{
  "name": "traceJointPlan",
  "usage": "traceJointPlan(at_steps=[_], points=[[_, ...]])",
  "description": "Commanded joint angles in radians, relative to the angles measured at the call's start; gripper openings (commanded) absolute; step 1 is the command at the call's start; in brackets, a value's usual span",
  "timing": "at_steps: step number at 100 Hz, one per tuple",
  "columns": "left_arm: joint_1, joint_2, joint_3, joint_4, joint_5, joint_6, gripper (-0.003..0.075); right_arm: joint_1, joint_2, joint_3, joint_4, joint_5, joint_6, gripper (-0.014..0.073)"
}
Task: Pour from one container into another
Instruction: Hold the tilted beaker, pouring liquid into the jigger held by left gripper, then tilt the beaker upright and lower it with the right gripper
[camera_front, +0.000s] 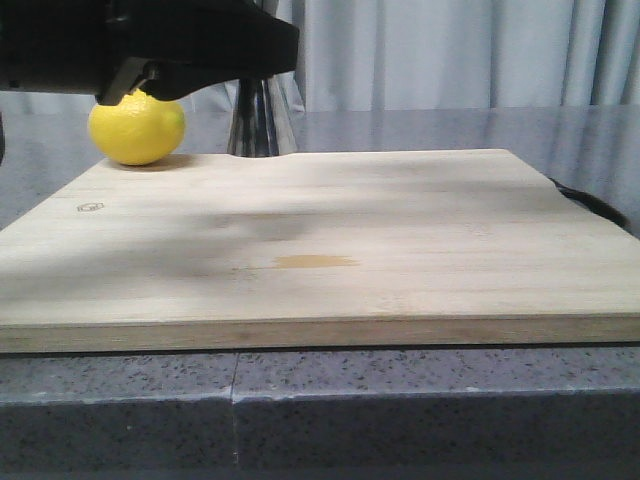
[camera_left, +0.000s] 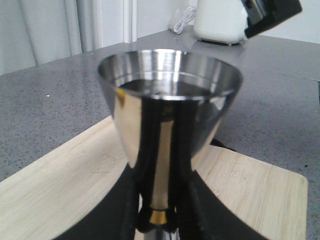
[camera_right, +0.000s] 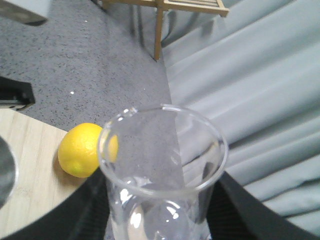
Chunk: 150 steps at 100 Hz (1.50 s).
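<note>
The steel jigger (camera_left: 167, 115) is held upright above the wooden board (camera_left: 60, 190), and my left gripper (camera_left: 159, 220) is shut on its narrow waist at the gold band (camera_left: 159, 216). In the front view only the jigger's lower cone (camera_front: 262, 125) shows under the black left arm (camera_front: 150, 45). The clear glass beaker (camera_right: 162, 165) is held tilted in my right gripper (camera_right: 160, 222), whose black fingers (camera_right: 80, 215) press both sides. The beaker is above the board's far edge, next to the jigger's rim (camera_right: 5, 175). I cannot tell what either vessel holds.
A yellow lemon (camera_front: 137, 128) lies on the board's far left corner, close beside the jigger. The board (camera_front: 320, 240) covers part of the grey speckled counter (camera_front: 400, 410). A black cable (camera_front: 590, 205) runs off its right edge. A white appliance (camera_left: 220, 20) and curtains stand behind.
</note>
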<state>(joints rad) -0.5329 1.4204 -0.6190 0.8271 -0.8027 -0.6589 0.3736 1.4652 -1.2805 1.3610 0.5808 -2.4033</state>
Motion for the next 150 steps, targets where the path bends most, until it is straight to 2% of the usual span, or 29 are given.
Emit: traceJointPlan(at_steps=[1,16,27,42,56,86,118,150], points=[[0.002,-0.035,-0.03,-0.039,-0.074,-0.005,-0.0019,-0.003,-0.044,-0.035,0.059,-0.068,0.129,0.0225],[0.002,-0.035,-0.03,-0.039,-0.074,-0.005,-0.0019,-0.005,-0.044,-0.035,0.063,-0.149,0.293,0.0225],[0.002,-0.035,-0.03,-0.039,-0.074,-0.005,-0.0019,-0.024,-0.034,-0.035,0.069,-0.155,0.354,0.0225],[0.002,-0.035,-0.03,-0.039,-0.074,-0.005,-0.0019,-0.088,-0.015,-0.027,0.144,-0.135,0.424,0.0225],[0.002,-0.035,-0.03,-0.039,-0.074,-0.005,-0.0019,-0.172,-0.013,0.038,0.247,-0.047,0.424,0.0225],[0.002,-0.035,-0.03,-0.039,-0.074,-0.005,-0.0019,-0.303,-0.013,0.209,0.267,0.064,0.423,0.0225],[0.002,-0.035,-0.03,-0.039,-0.074,-0.005,-0.0019,-0.314,0.006,0.321,0.292,0.119,0.328,0.0225],[0.002,-0.035,-0.03,-0.039,-0.074,-0.005,-0.0019,-0.314,0.124,0.348,0.467,0.167,0.14,0.0225]])
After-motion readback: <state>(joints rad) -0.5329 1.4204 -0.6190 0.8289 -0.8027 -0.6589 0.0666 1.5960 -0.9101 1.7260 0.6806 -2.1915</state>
